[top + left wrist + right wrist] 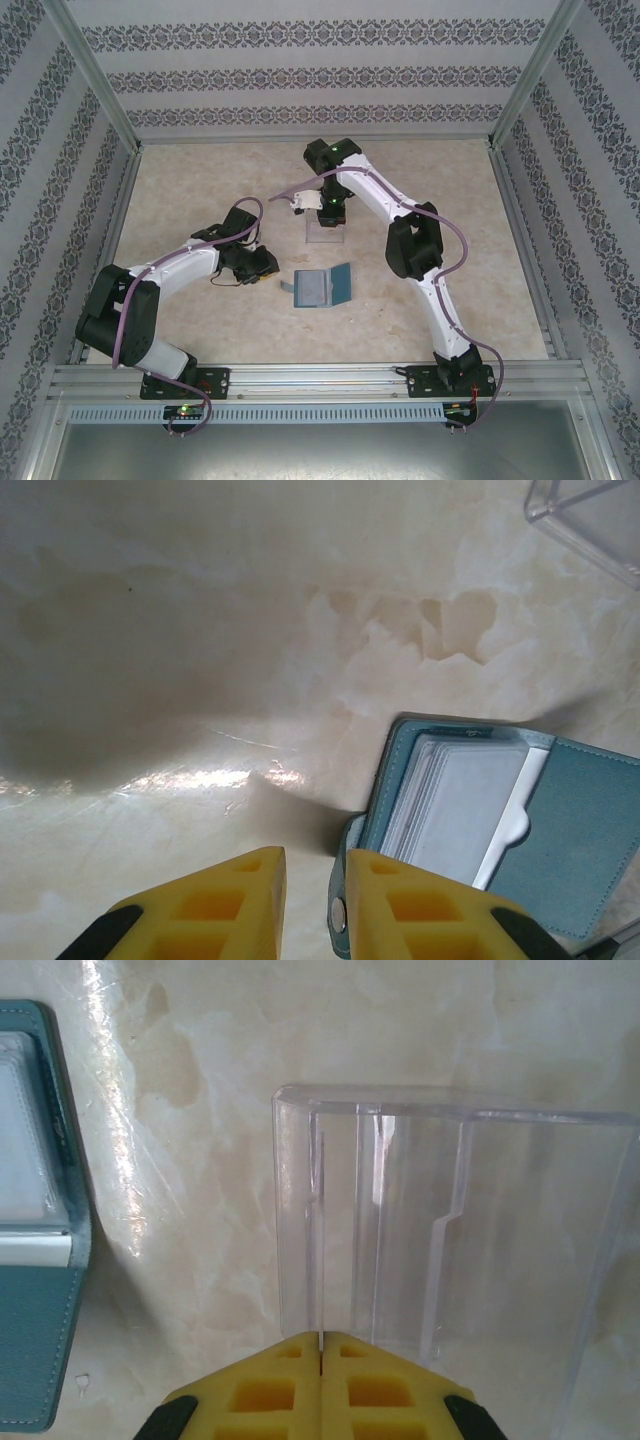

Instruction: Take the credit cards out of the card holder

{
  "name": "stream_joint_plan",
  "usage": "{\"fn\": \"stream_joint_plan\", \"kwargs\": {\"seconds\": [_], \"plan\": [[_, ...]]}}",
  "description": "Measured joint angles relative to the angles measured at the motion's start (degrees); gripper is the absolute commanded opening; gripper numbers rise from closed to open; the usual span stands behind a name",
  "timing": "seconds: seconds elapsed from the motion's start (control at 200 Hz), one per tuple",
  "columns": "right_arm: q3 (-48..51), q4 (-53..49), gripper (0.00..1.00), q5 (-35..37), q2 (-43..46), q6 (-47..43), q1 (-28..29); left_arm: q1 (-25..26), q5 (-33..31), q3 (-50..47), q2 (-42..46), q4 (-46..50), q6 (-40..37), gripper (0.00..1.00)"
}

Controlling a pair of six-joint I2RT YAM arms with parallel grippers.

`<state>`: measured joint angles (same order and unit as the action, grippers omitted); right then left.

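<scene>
A clear plastic tray [520,1210] is just ahead of the right gripper [322,1360], whose fingers pinch what looks like a thin pale card [320,1260] edge-on, likely to drop it in. The open card holder [590,830], credit cards [465,800] inside, lies right of the left gripper [315,900]. Its fingers are narrowly parted and empty, the strap tab [345,880] near the right one, perhaps for steadying.

Lab test cell: alu frame [320,378], patterned walls [300,60]
</scene>
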<state>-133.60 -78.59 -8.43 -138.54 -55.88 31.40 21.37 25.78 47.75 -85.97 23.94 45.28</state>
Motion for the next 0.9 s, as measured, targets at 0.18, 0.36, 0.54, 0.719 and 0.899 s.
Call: {"fn": "stream_joint_plan", "kwargs": {"seconds": [0.18, 0.36, 0.54, 0.719, 0.899], "plan": [[0.1, -1.1, 0.00, -0.9, -0.9, 0.1, 0.0, -0.5, 0.4, 0.0, 0.0, 0.0, 0.0, 0.23], [-0.1, -2.4, 0.01, -2.3, -2.4, 0.2, 0.0, -0.5, 0.8, 0.0, 0.0, 0.0, -0.2, 0.23], [-1.8, -4.4, 0.07, -3.5, -3.6, 0.2, 0.0, -0.7, 0.8, 0.0, 0.0, 0.0, -0.4, 0.23], [-3.0, -5.5, 0.11, -4.2, -4.4, 0.2, 0.0, -1.0, 0.8, 0.0, 0.0, 0.0, -0.7, 0.23], [-4.0, -6.0, 0.21, -5.0, -5.3, 0.2, 0.0, -1.2, 0.8, 0.0, 0.0, 0.0, -0.7, 0.23]]}}
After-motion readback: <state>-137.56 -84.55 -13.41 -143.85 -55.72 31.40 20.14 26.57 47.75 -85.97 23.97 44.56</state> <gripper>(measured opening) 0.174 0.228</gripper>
